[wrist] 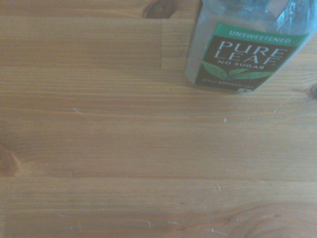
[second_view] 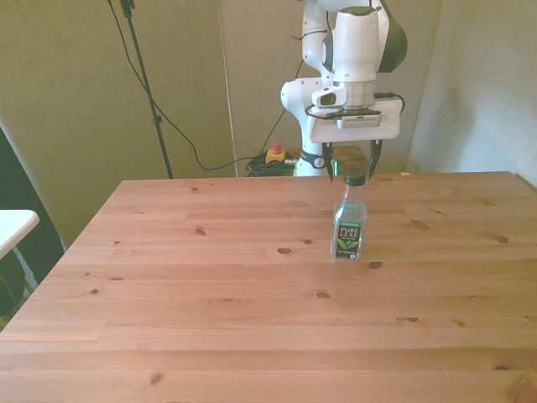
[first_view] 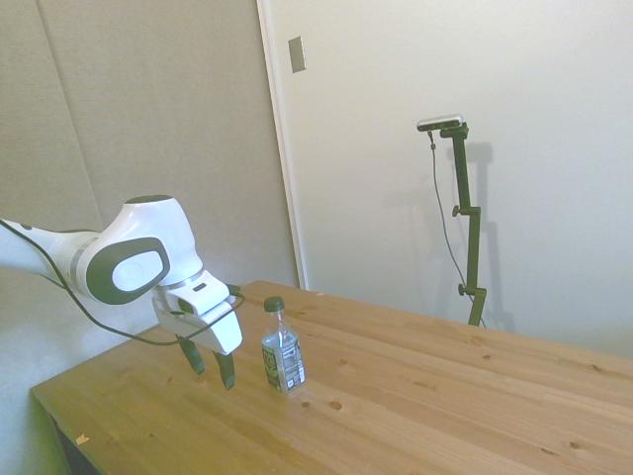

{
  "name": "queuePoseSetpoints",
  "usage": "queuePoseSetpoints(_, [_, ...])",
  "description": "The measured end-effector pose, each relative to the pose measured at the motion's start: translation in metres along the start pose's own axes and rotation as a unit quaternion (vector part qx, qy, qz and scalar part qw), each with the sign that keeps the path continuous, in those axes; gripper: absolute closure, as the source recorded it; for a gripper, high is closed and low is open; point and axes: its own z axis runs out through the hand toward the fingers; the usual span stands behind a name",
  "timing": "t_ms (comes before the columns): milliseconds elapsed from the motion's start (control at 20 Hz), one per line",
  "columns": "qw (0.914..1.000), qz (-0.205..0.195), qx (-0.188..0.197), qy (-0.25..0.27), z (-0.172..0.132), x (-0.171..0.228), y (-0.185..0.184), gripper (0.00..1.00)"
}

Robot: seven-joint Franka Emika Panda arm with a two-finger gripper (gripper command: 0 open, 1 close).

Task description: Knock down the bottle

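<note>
The bottle stands upright on the wooden table, clear plastic with a dark green cap and a dark-and-green label. In the front view the bottle is right of the table's middle. My gripper hangs just above the tabletop, a short gap to the left of the bottle in the side view. Its fingers are open with nothing between them. In the front view the gripper is straight behind the bottle's cap. The wrist view shows the lower half of the bottle and its label from close by.
Bare tabletop spreads around the bottle on all sides. Behind the table's far edge sit a red-and-yellow button box and some cables. A white surface juts in at the front view's left edge.
</note>
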Motion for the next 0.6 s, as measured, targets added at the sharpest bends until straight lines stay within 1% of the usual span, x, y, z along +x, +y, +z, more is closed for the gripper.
queuePoseSetpoints(50, [1.0,0.0,0.0,0.0,0.0,0.0,0.0,0.0])
queuePoseSetpoints(100, [1.0,0.0,0.0,0.0,0.0,0.0,0.0,1.0])
queuePoseSetpoints(350, [0.9999,0.01,0.004,0.003,-0.005,0.008,-0.001,1.0])
queuePoseSetpoints(600, [0.9991,0.042,0.003,0.01,-0.024,0.02,-0.01,1.0])
